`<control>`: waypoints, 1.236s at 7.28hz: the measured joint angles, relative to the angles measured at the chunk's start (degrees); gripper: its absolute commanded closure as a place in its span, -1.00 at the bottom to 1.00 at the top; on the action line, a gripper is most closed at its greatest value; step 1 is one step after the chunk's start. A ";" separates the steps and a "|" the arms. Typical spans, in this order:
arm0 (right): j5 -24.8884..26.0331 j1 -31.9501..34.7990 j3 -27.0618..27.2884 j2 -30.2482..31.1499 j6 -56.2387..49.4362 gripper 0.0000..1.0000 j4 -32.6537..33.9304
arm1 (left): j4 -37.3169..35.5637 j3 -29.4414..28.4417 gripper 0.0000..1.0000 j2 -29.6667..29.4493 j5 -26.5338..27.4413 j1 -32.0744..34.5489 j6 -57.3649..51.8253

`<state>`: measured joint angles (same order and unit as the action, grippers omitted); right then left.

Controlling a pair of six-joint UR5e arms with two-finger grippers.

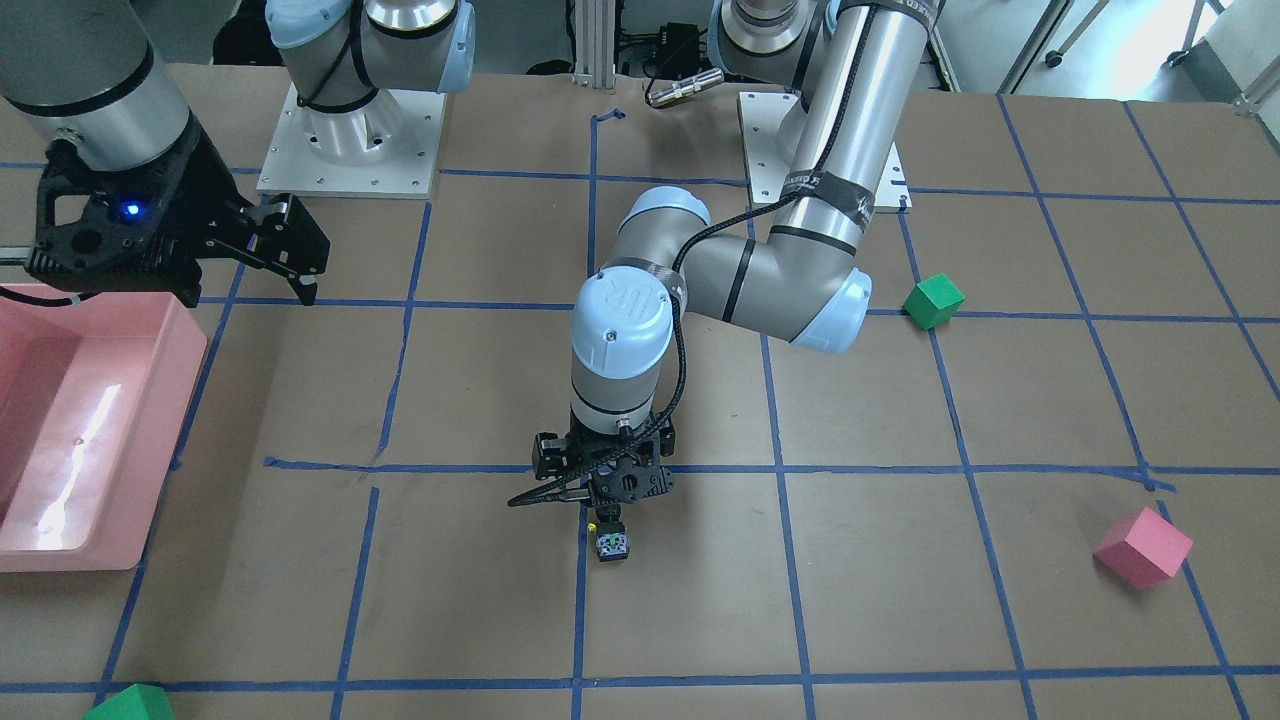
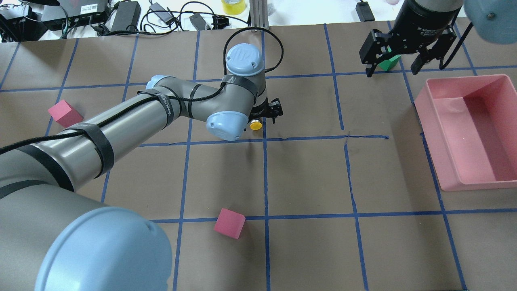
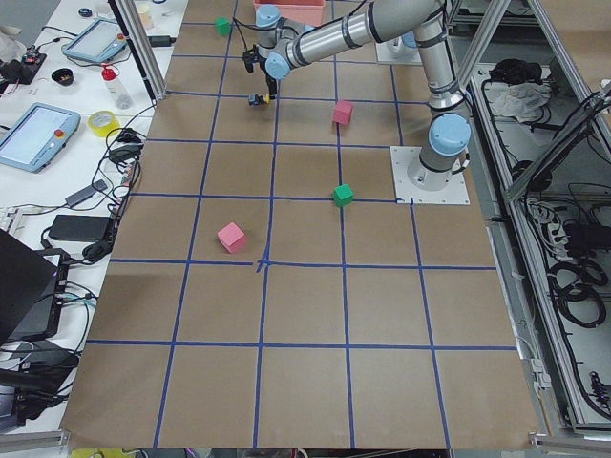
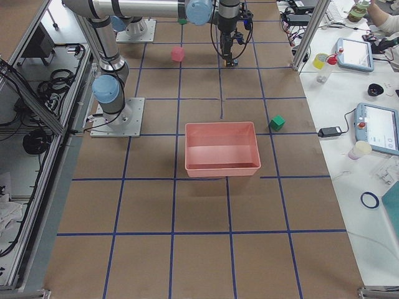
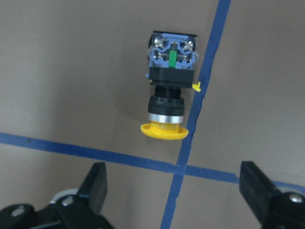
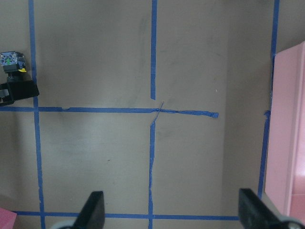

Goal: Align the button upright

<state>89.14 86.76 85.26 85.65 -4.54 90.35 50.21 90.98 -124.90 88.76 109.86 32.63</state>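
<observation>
The button (image 5: 169,90) lies on its side on the brown paper beside a blue tape line. Its yellow cap points toward my left gripper and its grey-black base points away. My left gripper (image 5: 175,191) hangs just above it, open, with the fingers spread wide and nothing between them. In the front view the button (image 1: 611,543) shows just below the left gripper (image 1: 608,495). From overhead only the yellow cap of the button (image 2: 255,125) peeks out under the wrist. My right gripper (image 2: 392,68) hovers open and empty at the table's far right.
A pink bin (image 2: 464,79) stands at the right edge. Two pink cubes (image 2: 64,113) (image 2: 229,223) lie on the left and near-centre squares. One green cube (image 2: 391,62) sits near the pink bin. Another green cube (image 1: 933,300) rests beside the left arm's elbow.
</observation>
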 measured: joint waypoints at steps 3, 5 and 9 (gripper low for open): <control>0.08 -0.01 0.00 0.04 0.33 -1.00 0.00 | -0.38 -0.20 -0.94 -0.73 0.01 0.00 -0.27; 0.10 -0.01 0.00 0.04 0.42 -1.00 0.02 | -1.94 0.87 -0.95 0.19 0.04 0.16 -0.72; 0.16 -0.01 0.00 0.04 0.52 -1.00 0.09 | -26.32 16.78 -1.00 6.08 1.83 1.24 -5.36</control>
<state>89.30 86.75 85.26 85.69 -4.02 90.44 23.88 107.75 -118.82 90.59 111.10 27.28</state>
